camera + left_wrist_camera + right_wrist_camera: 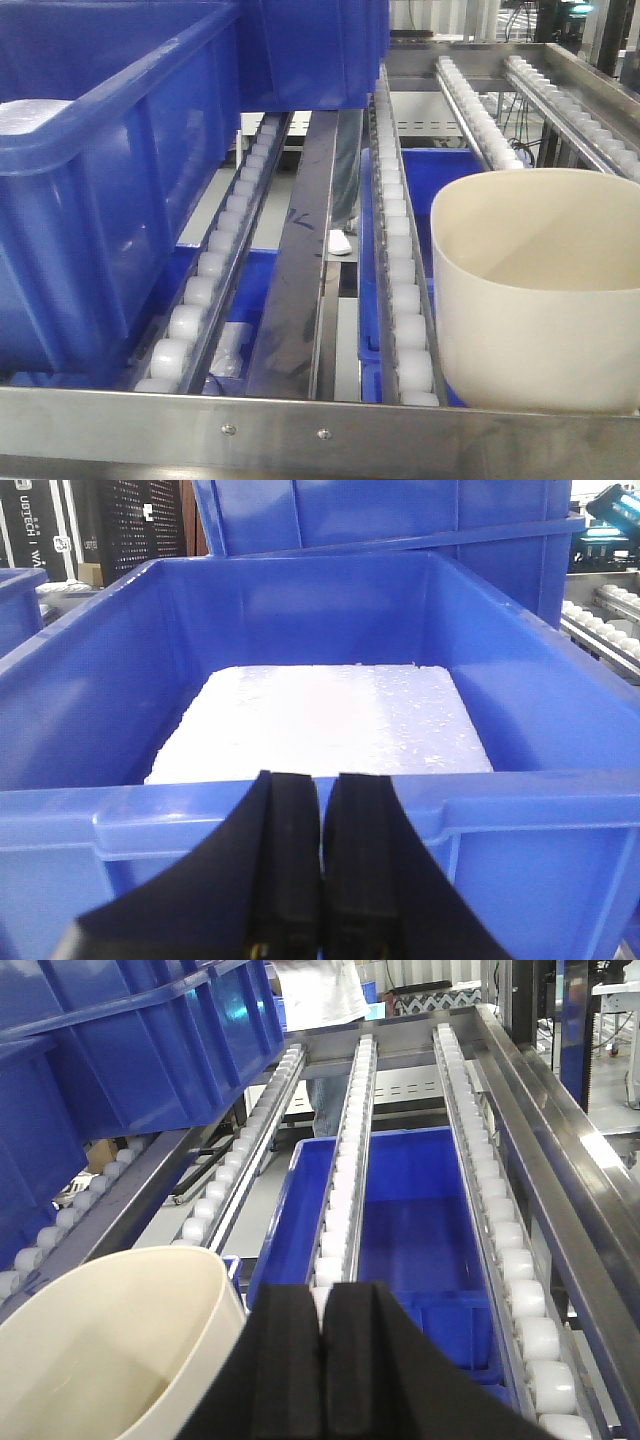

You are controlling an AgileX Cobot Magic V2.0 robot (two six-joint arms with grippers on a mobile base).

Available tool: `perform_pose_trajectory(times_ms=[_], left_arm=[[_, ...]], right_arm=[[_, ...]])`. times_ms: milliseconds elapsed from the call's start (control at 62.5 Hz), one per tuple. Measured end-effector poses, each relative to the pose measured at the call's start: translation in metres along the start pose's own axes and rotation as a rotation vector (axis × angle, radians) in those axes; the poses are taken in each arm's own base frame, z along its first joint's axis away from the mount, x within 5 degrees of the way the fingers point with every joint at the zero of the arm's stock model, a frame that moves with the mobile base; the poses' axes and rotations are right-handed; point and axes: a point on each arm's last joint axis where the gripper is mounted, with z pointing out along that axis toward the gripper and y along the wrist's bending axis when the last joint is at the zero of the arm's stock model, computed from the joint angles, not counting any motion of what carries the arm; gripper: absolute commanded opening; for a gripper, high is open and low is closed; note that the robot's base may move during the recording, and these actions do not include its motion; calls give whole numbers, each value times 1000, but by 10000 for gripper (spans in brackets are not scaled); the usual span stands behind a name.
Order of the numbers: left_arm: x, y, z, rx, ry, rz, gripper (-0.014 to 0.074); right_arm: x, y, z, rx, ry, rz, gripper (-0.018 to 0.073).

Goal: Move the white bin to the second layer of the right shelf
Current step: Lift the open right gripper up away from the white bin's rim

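Left of the right gripper (325,1330), jaws pressed together empty: white bin (120,1350) on the right shelf second layer (400,270).
Likely light, stiff, slippery; pinch its thin rim; left gripper (320,820) also closed, holding nothing.

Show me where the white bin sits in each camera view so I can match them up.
Front-facing view: the white bin fills the lower right, on the roller rails behind the steel front lip.
Left wrist view: not in it; only a blue crate beyond the shut left hand.
Right wrist view: lower left, beside the shut right hand.
Shared landmark: the white roller rail.
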Motion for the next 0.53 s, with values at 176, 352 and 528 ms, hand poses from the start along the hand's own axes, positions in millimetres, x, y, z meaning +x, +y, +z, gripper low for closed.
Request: perform_pose_trajectory(times_ms=[176, 352, 528], left_arm=[[0, 0, 0, 0, 0, 0, 85], [0, 0, 0, 0, 0, 0, 85], [0, 0, 0, 0, 0, 0, 85]], right_arm=[[0, 0, 0, 0, 0, 0, 56], [0, 0, 0, 0, 0, 0, 56], [0, 0, 0, 0, 0, 0, 56]])
